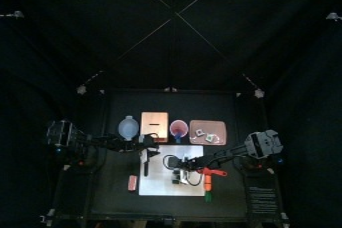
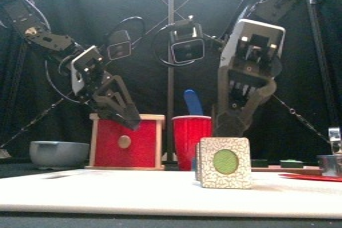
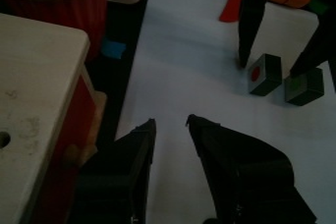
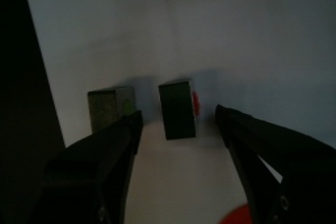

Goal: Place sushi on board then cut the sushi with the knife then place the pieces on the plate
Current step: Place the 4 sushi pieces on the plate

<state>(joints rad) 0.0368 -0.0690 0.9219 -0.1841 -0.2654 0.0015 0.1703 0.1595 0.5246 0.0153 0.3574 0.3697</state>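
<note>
Sushi pieces (image 3: 266, 74) lie cut on white cutting board (image 3: 184, 61); plating step judged in hand: right gripper (image 4: 178, 112) held open, empty above them, left gripper (image 3: 171, 122) part-open, empty over board; descent and closure needed next.

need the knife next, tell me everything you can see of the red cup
The red cup looks like ribbed plastic and stands upright behind the white board, between the wooden box and the pink tray. A blue knife sticks up out of its open top. Whether it touches the box cannot be told.
</note>
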